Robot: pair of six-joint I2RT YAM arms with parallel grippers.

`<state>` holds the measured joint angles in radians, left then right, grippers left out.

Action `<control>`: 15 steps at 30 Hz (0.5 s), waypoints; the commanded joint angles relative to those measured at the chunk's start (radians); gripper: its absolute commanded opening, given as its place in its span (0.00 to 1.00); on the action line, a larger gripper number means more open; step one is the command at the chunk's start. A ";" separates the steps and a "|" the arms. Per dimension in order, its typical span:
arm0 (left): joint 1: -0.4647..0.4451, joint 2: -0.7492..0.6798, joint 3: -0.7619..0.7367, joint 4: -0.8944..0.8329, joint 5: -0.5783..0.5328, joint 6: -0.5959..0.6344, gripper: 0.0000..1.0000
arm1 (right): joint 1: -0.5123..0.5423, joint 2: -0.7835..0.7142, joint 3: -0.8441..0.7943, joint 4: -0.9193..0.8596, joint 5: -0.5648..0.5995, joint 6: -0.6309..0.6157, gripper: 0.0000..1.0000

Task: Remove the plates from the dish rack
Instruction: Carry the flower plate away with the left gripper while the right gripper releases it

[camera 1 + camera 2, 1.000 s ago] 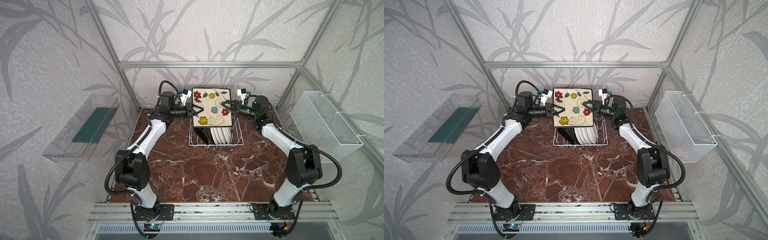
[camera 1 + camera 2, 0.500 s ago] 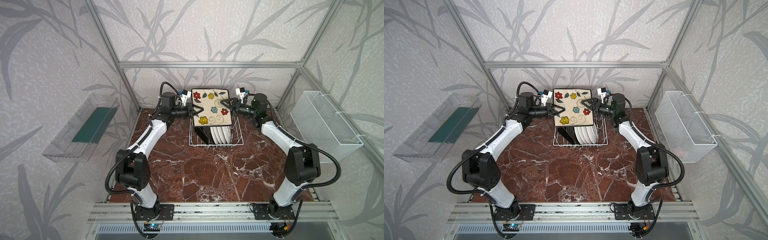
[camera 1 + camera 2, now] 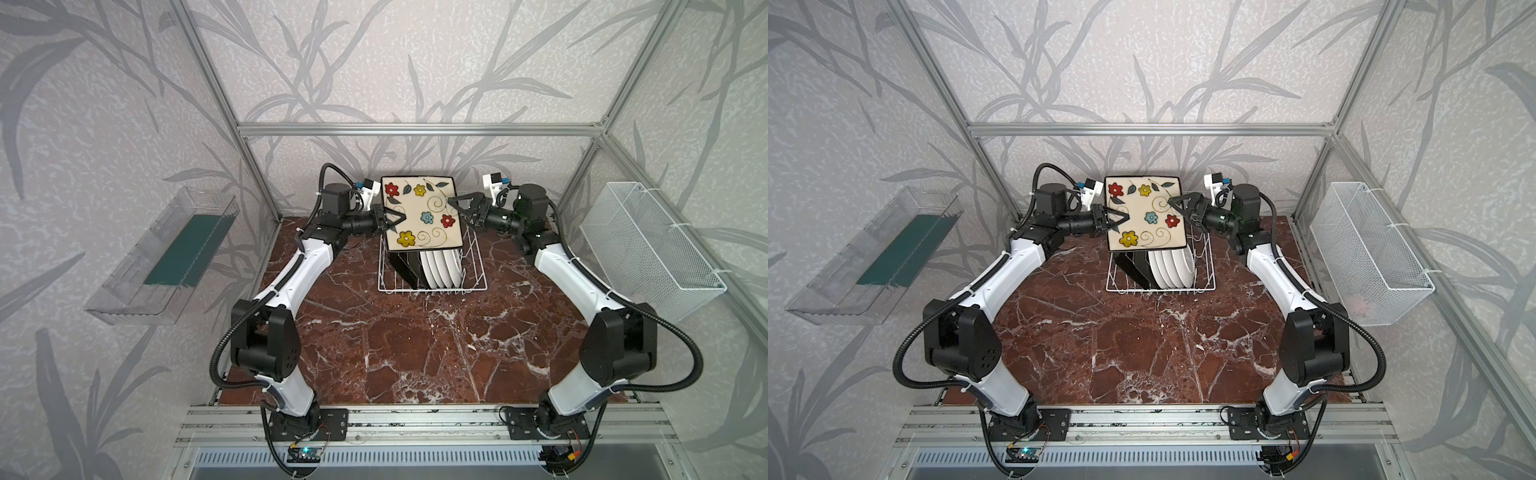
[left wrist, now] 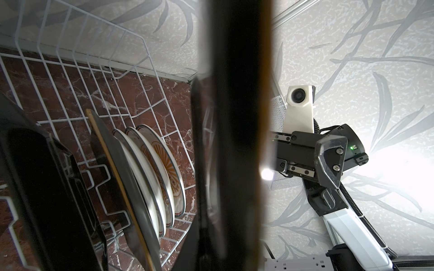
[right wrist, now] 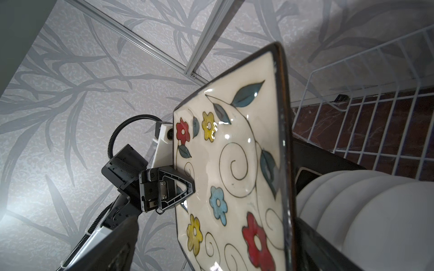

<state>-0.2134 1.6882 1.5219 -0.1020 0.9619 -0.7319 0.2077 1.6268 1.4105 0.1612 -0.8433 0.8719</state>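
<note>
I'm looking at the plate (image 3: 421, 216) face-on: cream, with red, yellow and blue flowers, teal leaves, thin black swirls and a dark rim. The rack (image 3: 473, 286) is white wire. In it are black plates (image 3: 405, 264) and white round plates (image 3: 440, 266), which show an orange sunburst in the left wrist view. The table (image 3: 415, 345) is red-brown marble with white veins. The walls (image 3: 374, 62) are grey with a leaf print. The tray (image 3: 187, 249) is clear with a dark green strip, and the basket (image 3: 648, 245) is white mesh.
</note>
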 commanded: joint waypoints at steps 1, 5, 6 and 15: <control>0.018 -0.077 0.112 0.103 0.031 0.032 0.00 | -0.005 -0.093 0.005 -0.087 0.041 -0.136 0.99; 0.050 -0.096 0.161 0.010 0.024 0.085 0.00 | -0.005 -0.140 0.009 -0.186 0.060 -0.229 0.99; 0.057 -0.100 0.181 -0.044 0.016 0.115 0.00 | -0.005 -0.152 0.009 -0.213 0.065 -0.279 0.99; 0.126 -0.106 0.404 -0.434 -0.043 0.368 0.00 | 0.007 -0.320 -0.024 -0.476 0.200 -0.584 0.99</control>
<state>-0.1047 1.6867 1.8004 -0.5312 0.8783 -0.4808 0.2100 1.3605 1.4029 -0.2081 -0.6964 0.4309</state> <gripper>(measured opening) 0.164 0.991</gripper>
